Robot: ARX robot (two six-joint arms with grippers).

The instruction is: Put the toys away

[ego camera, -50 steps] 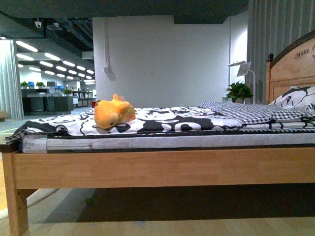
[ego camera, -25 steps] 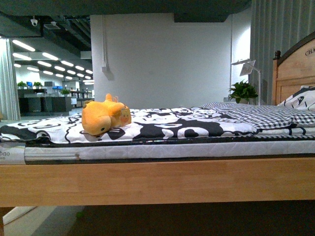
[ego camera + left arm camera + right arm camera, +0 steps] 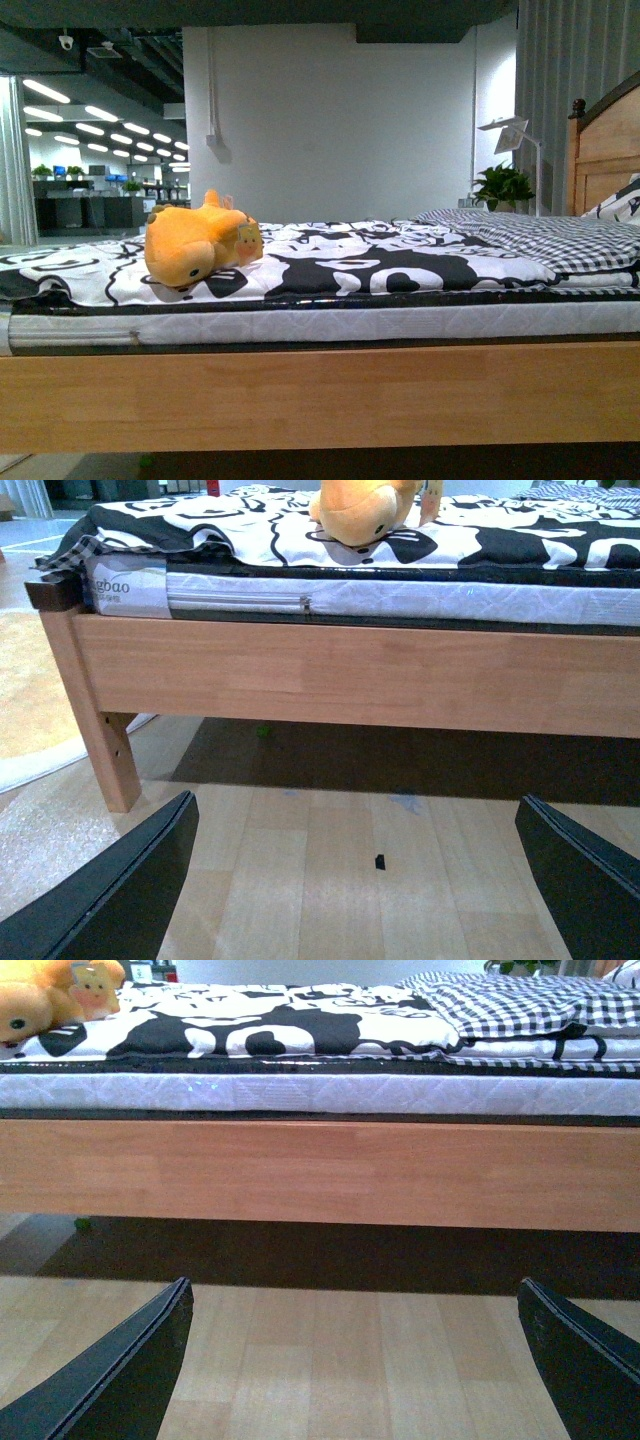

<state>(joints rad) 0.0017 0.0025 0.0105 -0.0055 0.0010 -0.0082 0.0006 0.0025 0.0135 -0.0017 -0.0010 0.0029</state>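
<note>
- Bed and toy fill more of the front view than a second ago. The wooden side rail [image 3: 320, 395] now runs the full width of the picture, and the left bed leg seen earlier has gone out of frame.
- The plush toy [image 3: 195, 245] looks larger and sits further left in the picture. It lies on the same patch of the black-and-white cover [image 3: 380, 262], near the side of the bed closest to the robot.
- The headboard [image 3: 605, 150] has slid to the right edge, where it is cut off. The potted plant [image 3: 503, 185] and the white lamp [image 3: 505, 125] stand just beside it.
- Neither arm shows in the front view.
- In the left wrist view the upper part of the plush toy [image 3: 365, 510] is cut off by the frame edge. In the right wrist view only a corner of it shows [image 3: 40, 1000].
- A small pale patch at the toy's far end has a little face on it.
- The space under the bed is dark.
- The toy lies flat. Its rounded head end points toward the near edge of the bed, and its body runs back and to the right across the mattress [image 3: 400, 322].
- The left gripper [image 3: 355, 800] has its fingers spread wide and holds nothing. It hangs low over the wood floor [image 3: 320, 880], in front of the bed leg [image 3: 105, 740] and rail.
- The right gripper [image 3: 352, 1282] is likewise spread and empty. It faces the rail further along the bed, below the checked blanket [image 3: 520, 1000].
</note>
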